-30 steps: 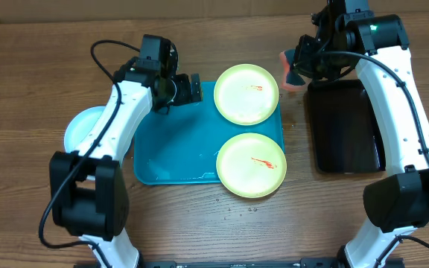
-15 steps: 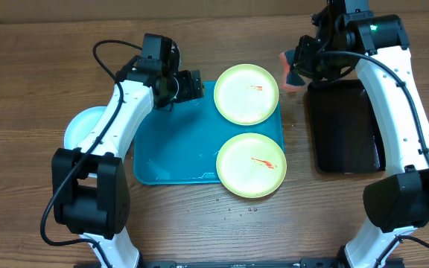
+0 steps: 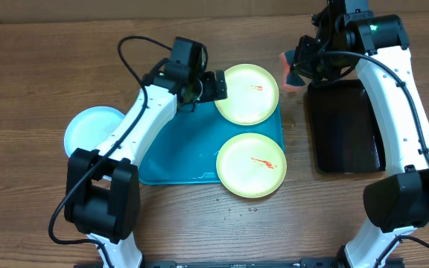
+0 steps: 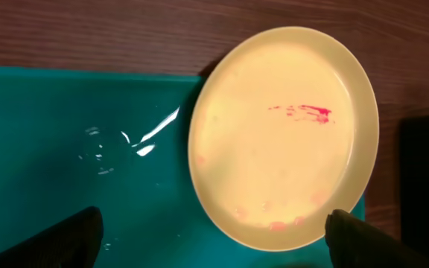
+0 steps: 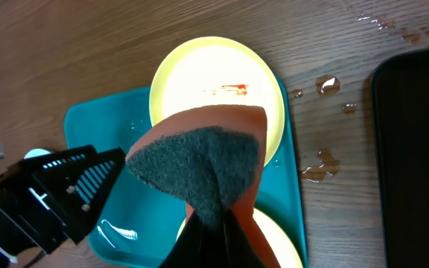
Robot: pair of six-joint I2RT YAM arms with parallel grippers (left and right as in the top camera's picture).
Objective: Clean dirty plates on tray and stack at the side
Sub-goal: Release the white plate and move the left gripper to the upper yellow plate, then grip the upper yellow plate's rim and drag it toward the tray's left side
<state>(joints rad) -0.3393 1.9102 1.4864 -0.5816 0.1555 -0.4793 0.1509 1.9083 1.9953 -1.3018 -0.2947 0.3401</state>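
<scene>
My left claw point(image 3: 217, 85) hangs wide and empty by the far plate point(image 3: 247, 94), apparently to steady it; my right claw point(image 3: 302, 65) clamps a sponge point(image 5: 199, 160) for scrubbing.

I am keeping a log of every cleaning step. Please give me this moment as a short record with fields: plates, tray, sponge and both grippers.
on tray: far plate and near plate, both yellow-green, each with a red smear
off tray: blue plate on the table, left of the tray
tray: turquoise, wet patches
left gripper: open, over the far plate's left edge
right gripper: shut on sponge, raised near black tray
</scene>
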